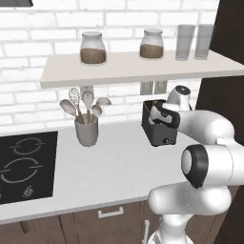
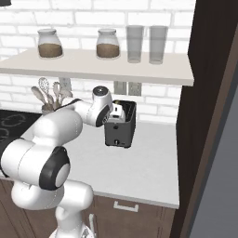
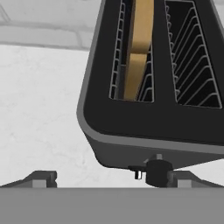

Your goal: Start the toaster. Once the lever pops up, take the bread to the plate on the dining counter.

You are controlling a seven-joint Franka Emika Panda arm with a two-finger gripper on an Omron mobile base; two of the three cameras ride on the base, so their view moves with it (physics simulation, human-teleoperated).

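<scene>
While the two-finger gripper (image 3: 109, 178) hangs just above the boxy black toaster (image 1: 159, 126) with its jaws spread wide and holding nothing, the brown bread slice (image 3: 139, 48) stands on edge inside the left slot in the hand view, the right slot beside it bare wire. That toaster sits on the pale speckled worktop (image 1: 109, 164), close under the white wall shelf (image 1: 138, 66) (little headroom there), with a dark tall cabinet side (image 2: 204, 116) near it on one flank. Open worktop spreads from the toaster toward the grey utensil crock (image 1: 86, 128) and the black hob (image 1: 26, 164), and forward to the counter's front edge.
</scene>
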